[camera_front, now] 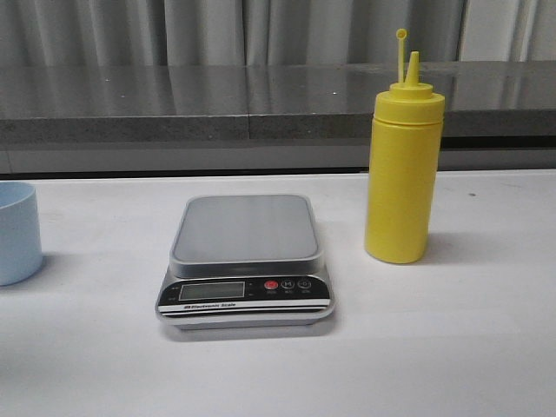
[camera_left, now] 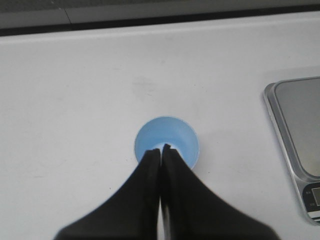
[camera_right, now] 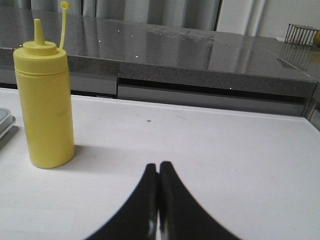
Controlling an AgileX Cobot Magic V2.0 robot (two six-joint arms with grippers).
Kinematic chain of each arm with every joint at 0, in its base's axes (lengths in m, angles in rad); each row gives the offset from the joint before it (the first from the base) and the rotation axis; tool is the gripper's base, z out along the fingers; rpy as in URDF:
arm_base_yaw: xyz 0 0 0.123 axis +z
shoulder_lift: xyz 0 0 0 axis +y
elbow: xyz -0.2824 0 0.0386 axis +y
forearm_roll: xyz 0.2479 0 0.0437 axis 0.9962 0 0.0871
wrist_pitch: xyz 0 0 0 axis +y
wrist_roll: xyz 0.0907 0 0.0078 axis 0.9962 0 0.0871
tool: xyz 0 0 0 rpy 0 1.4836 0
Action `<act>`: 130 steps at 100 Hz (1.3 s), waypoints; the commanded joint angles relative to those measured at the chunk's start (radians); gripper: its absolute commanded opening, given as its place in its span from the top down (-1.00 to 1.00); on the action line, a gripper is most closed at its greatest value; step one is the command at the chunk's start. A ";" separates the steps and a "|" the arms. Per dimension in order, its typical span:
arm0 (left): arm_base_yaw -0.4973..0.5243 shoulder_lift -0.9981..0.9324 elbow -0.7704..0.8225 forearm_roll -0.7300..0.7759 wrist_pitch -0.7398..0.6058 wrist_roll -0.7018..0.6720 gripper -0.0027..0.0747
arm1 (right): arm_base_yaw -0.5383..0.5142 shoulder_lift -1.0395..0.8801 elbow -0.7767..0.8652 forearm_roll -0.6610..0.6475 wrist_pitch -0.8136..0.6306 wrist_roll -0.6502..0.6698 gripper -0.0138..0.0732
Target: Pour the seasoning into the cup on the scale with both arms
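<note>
The silver-grey scale (camera_front: 246,252) lies mid-table with nothing on its platform. The yellow seasoning bottle (camera_front: 402,165) stands upright to its right, stopper stick raised. The pale blue cup (camera_front: 17,233) stands at the far left edge of the front view. In the left wrist view my left gripper (camera_left: 161,148) is shut, its tips above the open cup (camera_left: 167,135), holding nothing; the scale's corner (camera_left: 295,135) shows at the side. In the right wrist view my right gripper (camera_right: 158,166) is shut and empty, apart from the bottle (camera_right: 44,107). Neither arm shows in the front view.
A dark grey counter ledge (camera_front: 261,104) runs along the back of the white table (camera_front: 452,347), with grey curtains behind it. A small wire basket (camera_right: 303,34) sits on the ledge far off in the right wrist view.
</note>
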 commanded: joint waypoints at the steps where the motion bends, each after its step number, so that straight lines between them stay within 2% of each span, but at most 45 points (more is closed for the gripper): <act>1: 0.002 0.039 -0.040 -0.005 -0.075 -0.009 0.98 | -0.008 -0.015 0.000 -0.003 -0.080 0.003 0.84; 13: 0.002 0.114 -0.040 -0.006 -0.090 -0.009 0.97 | -0.008 -0.015 0.000 -0.003 -0.080 0.003 0.84; 20: 0.002 0.150 -0.040 -0.006 -0.090 -0.009 0.88 | -0.008 -0.015 0.000 -0.003 -0.080 0.003 0.84; 27: 0.002 0.177 -0.040 -0.004 -0.108 -0.009 0.64 | -0.008 -0.015 0.000 -0.003 -0.080 0.003 0.84; 40: 0.002 0.211 -0.040 -0.002 -0.128 -0.009 -0.05 | -0.008 -0.015 0.000 -0.003 -0.080 0.003 0.84; 47: 0.002 0.221 -0.040 -0.002 -0.140 -0.009 -0.28 | -0.008 -0.015 0.000 -0.003 -0.080 0.003 0.84; 130: 0.002 0.443 -0.040 -0.002 -0.222 -0.009 -0.32 | -0.008 -0.015 0.000 -0.003 -0.080 0.003 0.84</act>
